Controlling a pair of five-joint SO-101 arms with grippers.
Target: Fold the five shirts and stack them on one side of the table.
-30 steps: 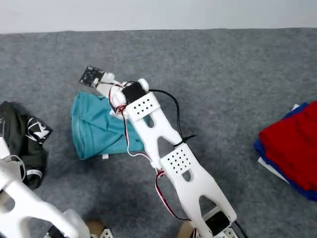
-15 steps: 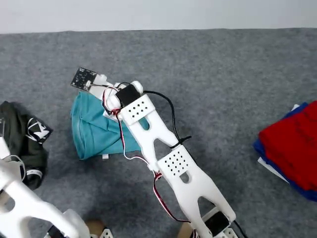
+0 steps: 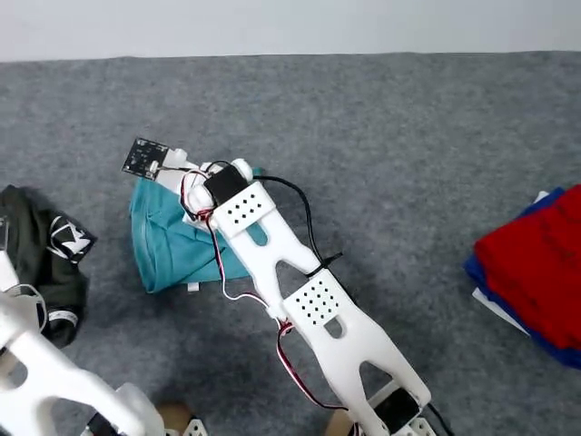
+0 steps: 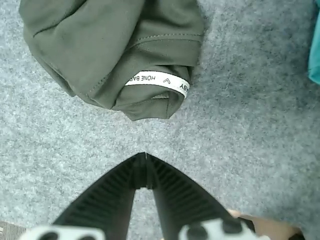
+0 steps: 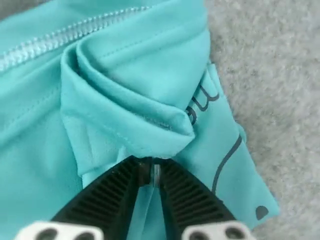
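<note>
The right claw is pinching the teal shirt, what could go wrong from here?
The right claw grips just a thin fold of the teal shirt, so it may slip free. The shirt is bunched up; dragging it to the red shirt pile could crumple it more.

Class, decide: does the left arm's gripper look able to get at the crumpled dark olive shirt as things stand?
Probably yes: the left gripper, shut, faces the crumpled dark olive shirt across bare grey carpet; nothing lies between.

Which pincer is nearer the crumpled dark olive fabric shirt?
Left. The left pincer is shut just short of the dark olive shirt, not touching; the right pincer is clamped on the teal zippered shirt.
</note>
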